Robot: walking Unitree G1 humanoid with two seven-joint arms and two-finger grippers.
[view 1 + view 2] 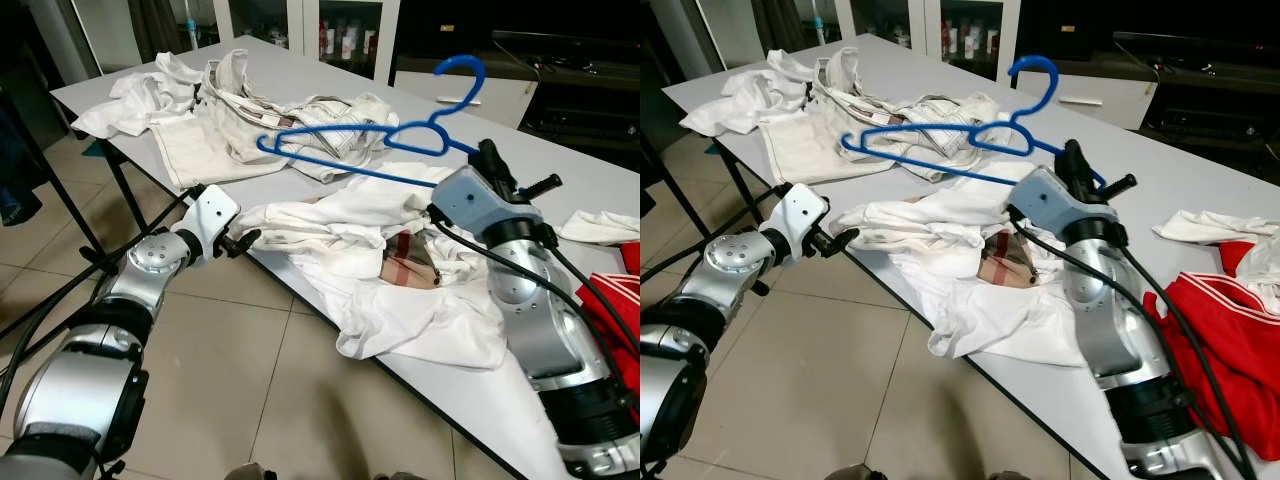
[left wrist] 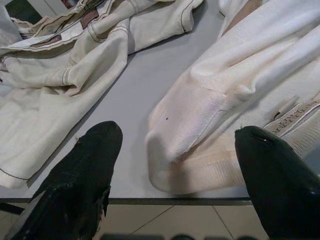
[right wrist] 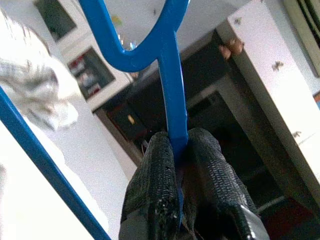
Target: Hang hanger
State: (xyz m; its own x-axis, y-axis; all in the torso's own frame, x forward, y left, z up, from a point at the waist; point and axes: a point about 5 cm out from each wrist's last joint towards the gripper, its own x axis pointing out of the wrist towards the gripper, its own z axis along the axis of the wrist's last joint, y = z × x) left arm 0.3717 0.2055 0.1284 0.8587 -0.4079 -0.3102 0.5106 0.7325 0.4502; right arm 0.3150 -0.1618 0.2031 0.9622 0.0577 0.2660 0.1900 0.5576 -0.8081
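Note:
A blue plastic hanger (image 1: 350,167) hangs tilted above the clothes on the grey table (image 1: 600,190), hook uppermost. My right gripper (image 1: 487,158) is shut on the hanger's right shoulder; in the right wrist view its two fingers (image 3: 150,175) pinch the blue shoulder. At the table's near edge my left gripper (image 1: 245,240) stands open. In the left wrist view the gripper (image 2: 180,140) has its fingers spread either side of the ribbed hem of a white garment (image 2: 225,100), holding nothing. That white garment (image 1: 340,215) lies crumpled between the two arms and droops over the edge.
Beige and striped clothes (image 1: 200,140) are heaped at the table's far left. A red garment (image 1: 615,290) and a small white cloth (image 1: 600,225) lie at the right. Dark cabinets stand behind. A black frame leg (image 1: 50,190) rises over the tiled floor (image 1: 250,380) on the left.

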